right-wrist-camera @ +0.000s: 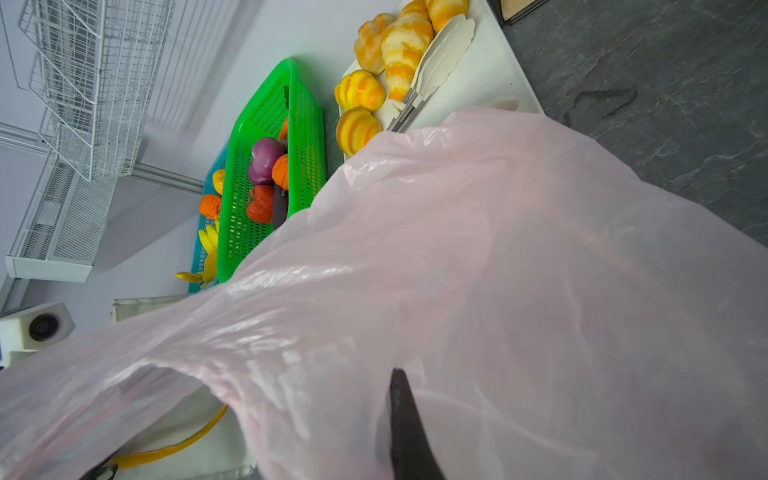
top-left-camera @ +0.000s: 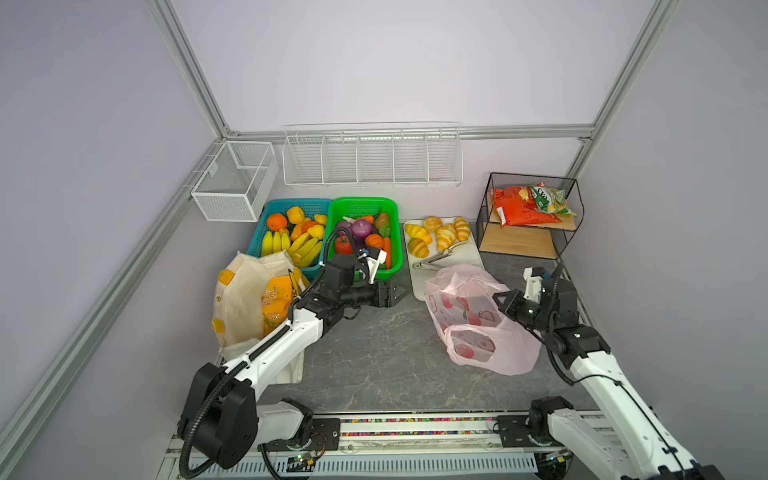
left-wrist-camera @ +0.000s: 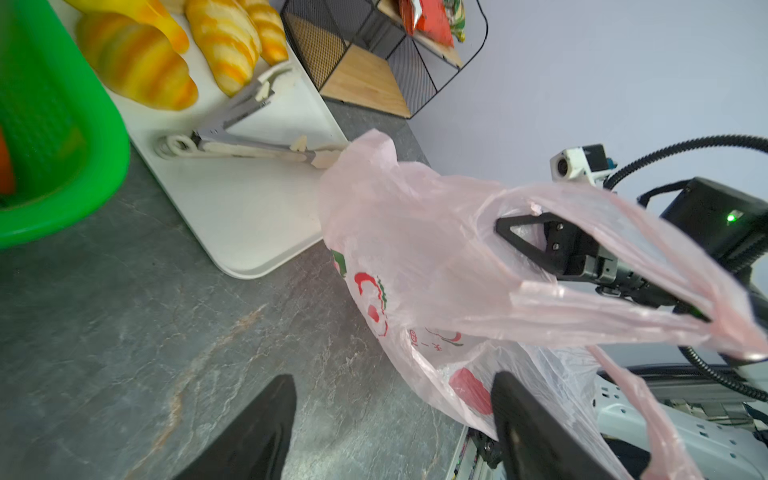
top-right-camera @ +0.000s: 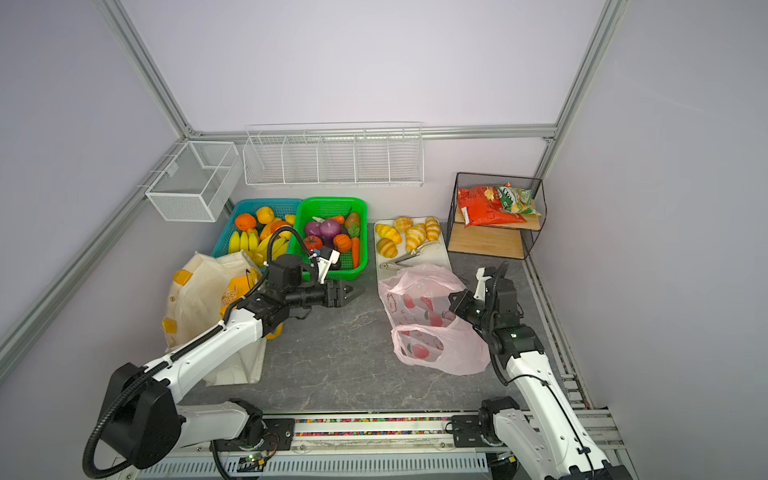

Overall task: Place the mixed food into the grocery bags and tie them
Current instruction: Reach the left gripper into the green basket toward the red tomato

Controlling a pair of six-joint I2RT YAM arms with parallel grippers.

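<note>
The left arm (top-left-camera: 286, 340) reaches from the near left corner diagonally over the canvas tote (top-left-camera: 241, 291). Its wrist is bent so the left gripper (top-left-camera: 400, 291) points level to the right above the table (top-left-camera: 374, 357). The gripper is just near of the green basket (top-left-camera: 361, 200) and a little short of the pink bag (top-left-camera: 478, 320), and its fingers (left-wrist-camera: 266, 424) stand wide apart with nothing between them. The right arm (top-left-camera: 598, 374) rises from the near right corner, folds at the elbow and points the right gripper (top-left-camera: 497, 298) leftward into the bag's mouth, jaws closed on the thin film and holding that rim up off the table. An orange snack packet (top-left-camera: 276, 303) sits in the tote. The tomato (top-left-camera: 343, 245), onion (top-left-camera: 360, 227) and pumpkin (top-left-camera: 374, 241) lie in the basket, and red and green packets (top-left-camera: 523, 205) lie on the wire shelf (top-left-camera: 485, 212) at far right.
</note>
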